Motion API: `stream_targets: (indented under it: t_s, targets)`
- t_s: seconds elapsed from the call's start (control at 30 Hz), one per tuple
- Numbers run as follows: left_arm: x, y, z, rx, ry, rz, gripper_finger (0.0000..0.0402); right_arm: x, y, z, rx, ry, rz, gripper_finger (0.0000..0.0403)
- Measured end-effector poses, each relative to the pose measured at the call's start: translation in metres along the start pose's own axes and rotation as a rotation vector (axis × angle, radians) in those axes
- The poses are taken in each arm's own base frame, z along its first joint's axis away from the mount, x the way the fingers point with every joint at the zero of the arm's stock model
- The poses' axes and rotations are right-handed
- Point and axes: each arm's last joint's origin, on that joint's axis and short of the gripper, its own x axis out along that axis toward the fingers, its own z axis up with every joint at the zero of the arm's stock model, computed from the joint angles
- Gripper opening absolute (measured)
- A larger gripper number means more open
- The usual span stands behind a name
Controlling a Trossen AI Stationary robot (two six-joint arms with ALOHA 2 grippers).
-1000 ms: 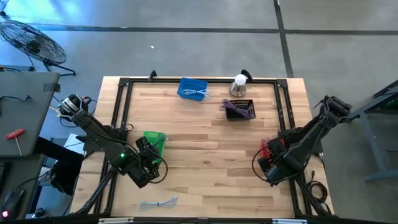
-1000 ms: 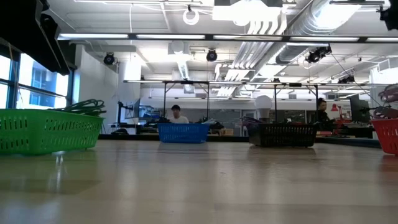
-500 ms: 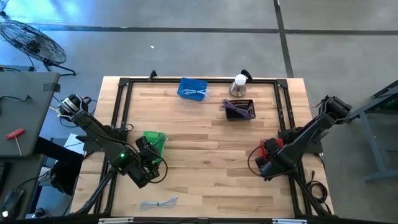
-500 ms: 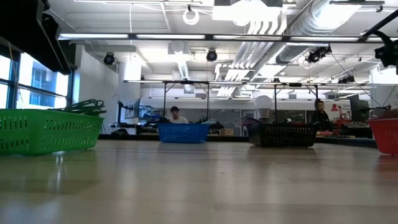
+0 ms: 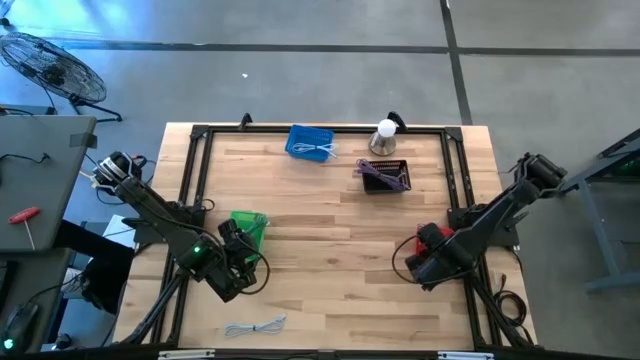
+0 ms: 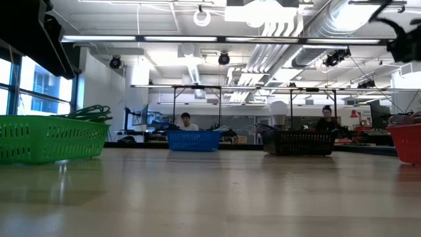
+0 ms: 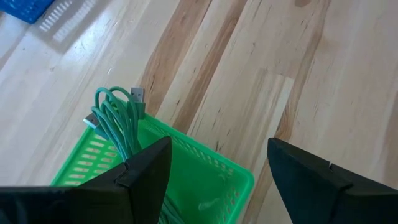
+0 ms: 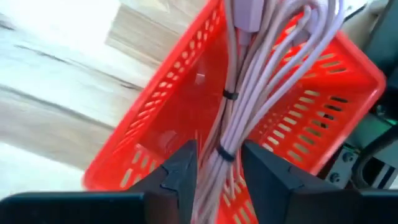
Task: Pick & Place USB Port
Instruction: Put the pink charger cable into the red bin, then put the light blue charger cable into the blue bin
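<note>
Since the earlier frame, right gripper [image 8: 214, 168] shifted inward over the red basket [image 8: 186, 112] w/ its fingers parting around the pink USB cable bundle [image 8: 249, 81], which hung into the basket. Left gripper [image 7: 211, 180] waited spread wide, empty, above the green basket [image 7: 217, 186]. Risk: cable loops could snag a finger on retreat, dragging the bundle back out.

From above, the right gripper [image 5: 428, 258] covers most of the red basket [image 5: 430, 234]. Level view: that red basket [image 6: 408, 143] is clipped at the frame edge. The white cable [image 5: 255, 327] near the table front is clearly visible from above.
</note>
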Motion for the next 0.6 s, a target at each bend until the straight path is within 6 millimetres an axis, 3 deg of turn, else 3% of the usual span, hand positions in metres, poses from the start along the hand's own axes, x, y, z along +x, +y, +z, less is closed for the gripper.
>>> stream_targets:
  t_s: [0.3,0.6]
  targets:
    - [0.0,0.0,0.0,-0.002,0.005,-0.005,0.0257,-0.054,0.003,0.008,0.007,-0.086,0.033,0.0116]
    - [0.0,-0.003,-0.001,0.006,0.066,-0.055,0.0257,-0.093,0.029,0.008,-0.179,-0.361,0.362,0.0117]
